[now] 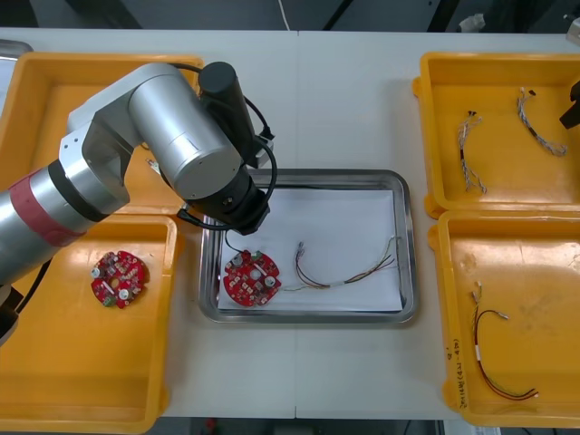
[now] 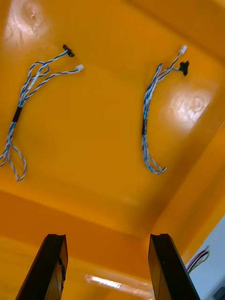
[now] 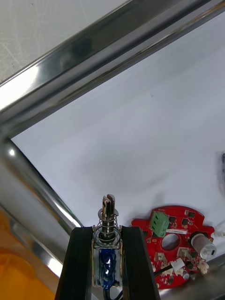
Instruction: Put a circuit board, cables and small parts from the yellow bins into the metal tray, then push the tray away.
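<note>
Now L gripper [image 3: 107, 232] clamps metal part [image 3: 108, 216] over tray [image 3: 70, 61].

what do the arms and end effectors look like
The left arm is made of rounded silver cylinders with a red band, a black wrist section and a black cable alongside. The left end effector and right end effector each have two flat black fingers.

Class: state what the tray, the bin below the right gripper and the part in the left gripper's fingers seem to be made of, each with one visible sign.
Metal tray: likely polished steel, its rim mirror-bright; inside matte white, perhaps paper. Yellow bin under the open right gripper: probably glossy plastic, soft highlights. Small metal part clamped in the left gripper: bare metal pin and coiled spring.
</note>
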{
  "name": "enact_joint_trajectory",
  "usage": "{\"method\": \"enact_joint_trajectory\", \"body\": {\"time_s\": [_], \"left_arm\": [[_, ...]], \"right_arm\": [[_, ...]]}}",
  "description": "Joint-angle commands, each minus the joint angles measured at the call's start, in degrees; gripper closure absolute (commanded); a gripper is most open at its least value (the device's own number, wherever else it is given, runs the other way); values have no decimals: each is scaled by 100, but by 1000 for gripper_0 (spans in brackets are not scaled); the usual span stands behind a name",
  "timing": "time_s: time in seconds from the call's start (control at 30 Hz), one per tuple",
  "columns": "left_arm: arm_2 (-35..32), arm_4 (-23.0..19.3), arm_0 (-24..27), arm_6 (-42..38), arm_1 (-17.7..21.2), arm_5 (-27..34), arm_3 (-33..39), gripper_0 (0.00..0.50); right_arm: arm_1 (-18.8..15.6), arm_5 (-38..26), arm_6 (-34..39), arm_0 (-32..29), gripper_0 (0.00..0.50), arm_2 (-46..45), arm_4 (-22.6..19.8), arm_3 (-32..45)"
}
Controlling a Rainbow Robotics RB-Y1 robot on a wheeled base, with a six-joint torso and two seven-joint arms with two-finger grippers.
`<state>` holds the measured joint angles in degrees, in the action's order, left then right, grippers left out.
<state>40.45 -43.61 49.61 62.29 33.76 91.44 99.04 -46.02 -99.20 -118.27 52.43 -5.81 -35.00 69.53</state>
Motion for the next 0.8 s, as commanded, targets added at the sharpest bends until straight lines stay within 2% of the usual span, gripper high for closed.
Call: {"method": "enact_joint_trajectory", "body": {"time_s": [0.03,0.2,0.53,0.57,0.6,0.67,0.8], "left_arm": [[262,124,269,-639,-115,-346,-183,499],[376,124,269,-692,-115,-680,-377,499],[482,133,269,-701,-89,-821,-535,490],[482,133,269,-701,-89,-830,-535,391],[482,124,269,-701,-89,-830,-535,239],[482,124,286,-719,-89,-821,-535,10],[473,124,286,-727,-89,-821,-535,0]], "right_arm": [[-162,393,-425,364,0,-43,125,-335],[-162,779,-759,760,0,18,134,-1223],[-162,1438,-803,1648,0,695,125,-2805],[-162,1526,-803,1744,0,783,117,-2989],[-162,1623,-811,1823,0,844,117,-3156],[-126,1781,-820,1964,0,950,108,-3438],[-74,2010,-838,2105,0,967,125,-3824]]}}
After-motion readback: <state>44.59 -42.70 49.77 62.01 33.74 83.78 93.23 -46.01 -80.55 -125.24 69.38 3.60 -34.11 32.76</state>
